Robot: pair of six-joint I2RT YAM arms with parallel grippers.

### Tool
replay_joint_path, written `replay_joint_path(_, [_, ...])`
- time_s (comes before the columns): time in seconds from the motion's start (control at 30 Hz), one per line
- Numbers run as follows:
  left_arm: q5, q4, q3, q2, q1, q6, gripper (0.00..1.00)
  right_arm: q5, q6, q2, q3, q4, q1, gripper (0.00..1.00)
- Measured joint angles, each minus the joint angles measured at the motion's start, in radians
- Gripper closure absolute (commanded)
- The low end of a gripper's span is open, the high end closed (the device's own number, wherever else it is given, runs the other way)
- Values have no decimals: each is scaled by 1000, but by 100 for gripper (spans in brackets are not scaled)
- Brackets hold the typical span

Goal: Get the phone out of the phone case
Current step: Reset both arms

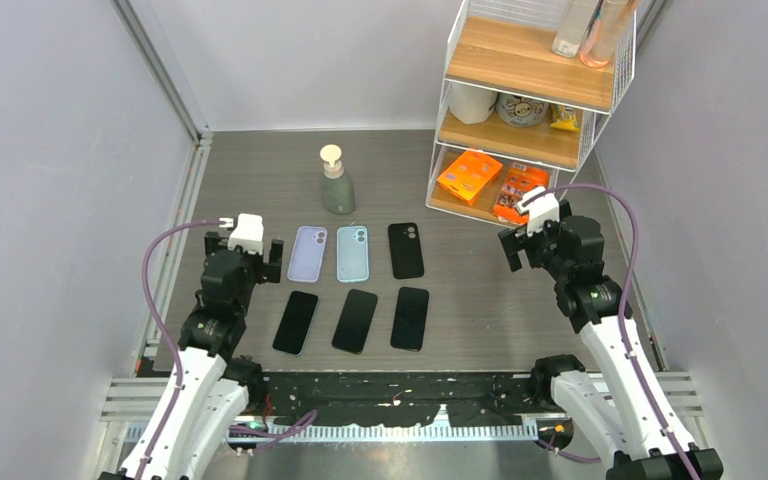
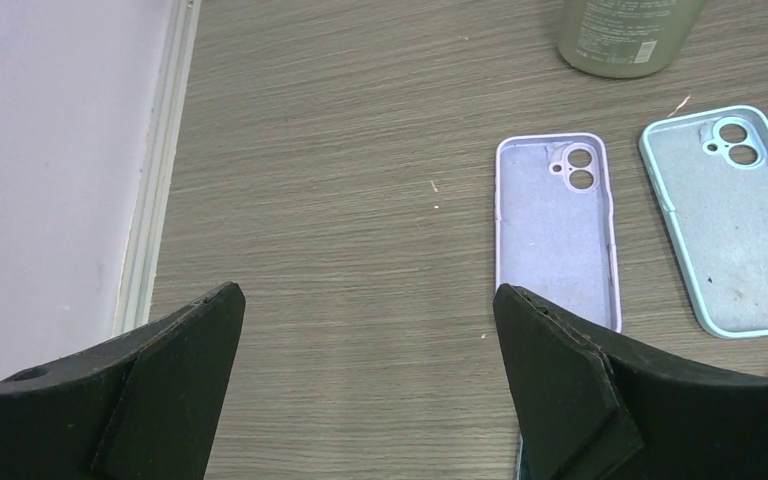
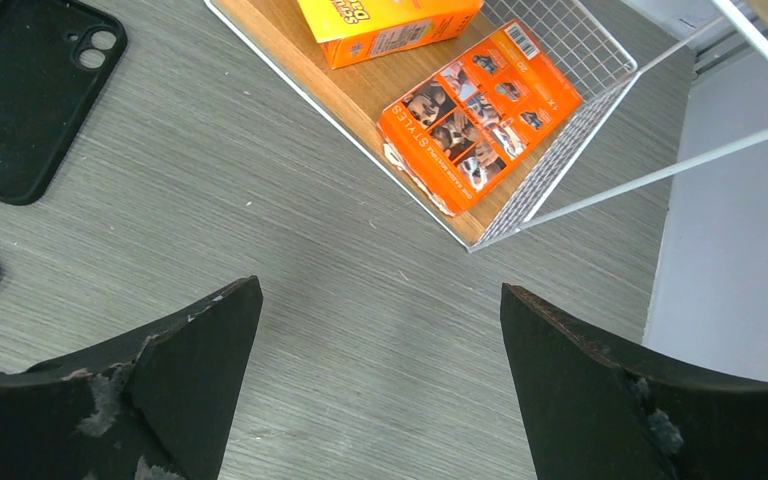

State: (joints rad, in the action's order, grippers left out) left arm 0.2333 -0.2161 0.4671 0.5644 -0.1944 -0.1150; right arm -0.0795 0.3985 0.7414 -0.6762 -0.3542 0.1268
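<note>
Three empty cases lie in a row: lilac [image 1: 307, 253], light blue [image 1: 352, 253] and black [image 1: 406, 250]. Three dark phones lie face up in front of them, left [image 1: 295, 322], middle [image 1: 355, 320] and right [image 1: 410, 318]. The left phone has a pale blue rim. My left gripper [image 1: 244, 252] is open and empty, hovering left of the lilac case [image 2: 558, 230]; the light blue case [image 2: 735, 220] lies further right. My right gripper [image 1: 530, 240] is open and empty, right of the black case [image 3: 30, 95] and above bare table.
A green soap pump bottle [image 1: 337, 180] stands behind the cases. A white wire shelf [image 1: 520, 100] with wooden boards stands at the back right, with orange boxes [image 3: 480, 110] on its lowest level. Grey walls close both sides.
</note>
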Motion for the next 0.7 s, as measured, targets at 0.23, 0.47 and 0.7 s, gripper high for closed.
replay_joint_path(0.23, [-6,0,0,0,37,-2,1,-9,6,-15,0,0,-32,5])
replay_joint_path(0.47, [-46,-1,0,-4,72,0,1,-22,12,-15,0,-6,-55,5])
replay_joint_path(0.7, [-105,-2,0,-3,79,2,0,-41,15,-23,2,-8,-57,4])
